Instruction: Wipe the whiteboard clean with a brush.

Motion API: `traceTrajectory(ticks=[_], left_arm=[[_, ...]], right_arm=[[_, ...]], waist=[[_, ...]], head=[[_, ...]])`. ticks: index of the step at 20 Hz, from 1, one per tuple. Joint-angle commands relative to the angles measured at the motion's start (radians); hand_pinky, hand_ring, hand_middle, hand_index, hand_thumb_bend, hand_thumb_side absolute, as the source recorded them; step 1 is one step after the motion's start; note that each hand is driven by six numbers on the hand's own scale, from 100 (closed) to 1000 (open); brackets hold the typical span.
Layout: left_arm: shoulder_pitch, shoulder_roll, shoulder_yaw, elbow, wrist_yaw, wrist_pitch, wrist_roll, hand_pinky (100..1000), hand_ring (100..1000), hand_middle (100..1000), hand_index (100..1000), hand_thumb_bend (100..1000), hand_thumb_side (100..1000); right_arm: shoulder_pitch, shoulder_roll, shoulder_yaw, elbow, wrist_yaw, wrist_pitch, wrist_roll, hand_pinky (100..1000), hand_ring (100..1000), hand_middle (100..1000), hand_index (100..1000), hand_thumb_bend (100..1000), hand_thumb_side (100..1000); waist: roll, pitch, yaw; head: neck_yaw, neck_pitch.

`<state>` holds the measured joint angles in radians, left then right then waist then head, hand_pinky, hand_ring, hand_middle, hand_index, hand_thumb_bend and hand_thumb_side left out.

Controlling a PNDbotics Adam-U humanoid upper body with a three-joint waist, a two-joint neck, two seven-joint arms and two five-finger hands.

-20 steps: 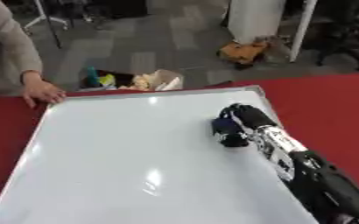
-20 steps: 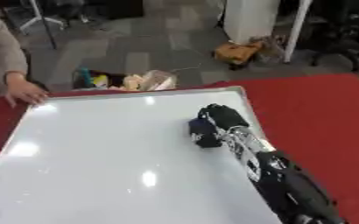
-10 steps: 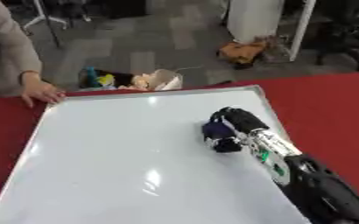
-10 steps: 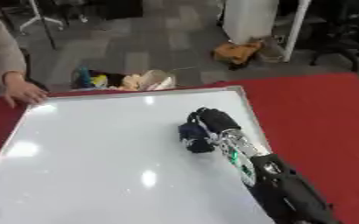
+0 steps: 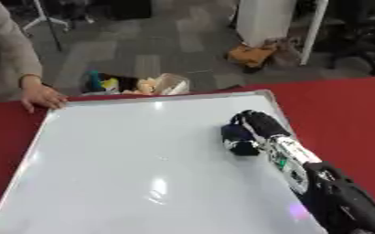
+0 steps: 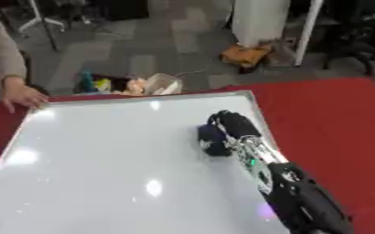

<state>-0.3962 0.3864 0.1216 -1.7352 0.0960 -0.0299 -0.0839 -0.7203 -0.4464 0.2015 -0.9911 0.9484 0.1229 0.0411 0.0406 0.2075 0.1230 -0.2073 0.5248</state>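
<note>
On red table, right hand presses brush onto whiteboard.

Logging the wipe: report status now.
Right hand shut on brush, pressed to whiteboard. Left hand not in view. Person's hand holds far-left corner.

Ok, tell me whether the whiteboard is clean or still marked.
Clean as far as shows: the whiteboard is plain white with glare spots; under the brush cannot tell.
</note>
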Motion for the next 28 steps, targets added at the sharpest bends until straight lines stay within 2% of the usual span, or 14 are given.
traceTrajectory(ticks=[1,7,8,13,18,25,26,27,28], left_arm=[[-0.011,0.023,0.01,-0.01,0.0,-0.001,0.004,526,614,613,738,742,851],[-0.01,0.023,0.011,-0.01,-0.001,0.0,0.005,526,614,613,738,740,852],[-0.01,0.023,0.011,-0.01,-0.001,0.0,0.005,526,614,613,738,739,857],[-0.009,0.024,0.011,-0.01,-0.001,0.0,0.007,526,614,613,738,736,855],[-0.011,0.023,0.01,-0.01,-0.001,0.0,0.007,526,615,613,738,737,856],[-0.012,0.022,0.01,-0.01,-0.001,0.001,0.006,526,615,613,737,736,856],[-0.012,0.021,0.009,-0.01,0.0,0.0,0.006,527,615,612,737,736,856],[-0.012,0.021,0.009,-0.01,0.001,0.001,0.006,527,615,613,737,736,856],[-0.012,0.021,0.009,-0.01,0.0,0.001,0.006,527,615,613,737,736,856]], right_arm=[[0.046,-0.041,-0.024,0.084,-0.017,0.024,-0.012,512,582,644,752,100,544],[0.039,-0.041,-0.053,0.113,-0.039,0.058,-0.042,506,578,639,750,100,542],[0.034,-0.036,-0.055,0.12,-0.039,0.06,-0.046,505,577,637,749,100,561],[0.023,-0.023,-0.05,0.125,-0.039,0.05,-0.051,504,576,636,749,100,546],[0.02,-0.013,-0.018,0.09,-0.03,0.02,-0.037,508,578,638,750,100,551],[0.021,0.002,0.057,-0.034,-0.018,-0.038,0.004,509,579,635,751,100,560],[0.022,0.003,0.066,-0.051,-0.022,-0.044,0.011,507,577,635,750,290,770],[0.022,0.004,0.076,-0.071,-0.027,-0.052,0.017,506,576,633,750,100,563],[0.022,0.005,0.087,-0.091,-0.034,-0.059,0.025,505,575,632,749,100,563]], waist=[[0.005,-0.003,-0.006],[0.001,-0.004,-0.01],[0.001,-0.004,-0.01],[0.001,-0.005,-0.008],[0.0,-0.005,-0.006],[-0.001,-0.005,-0.004],[-0.001,-0.005,-0.004],[-0.002,-0.005,-0.004],[-0.002,-0.005,-0.005]], head=[[0.005,-0.012],[0.008,-0.011],[0.008,-0.011],[0.008,-0.011],[0.006,-0.011],[0.002,-0.01],[0.002,-0.01],[0.001,-0.01],[0.001,-0.01]])
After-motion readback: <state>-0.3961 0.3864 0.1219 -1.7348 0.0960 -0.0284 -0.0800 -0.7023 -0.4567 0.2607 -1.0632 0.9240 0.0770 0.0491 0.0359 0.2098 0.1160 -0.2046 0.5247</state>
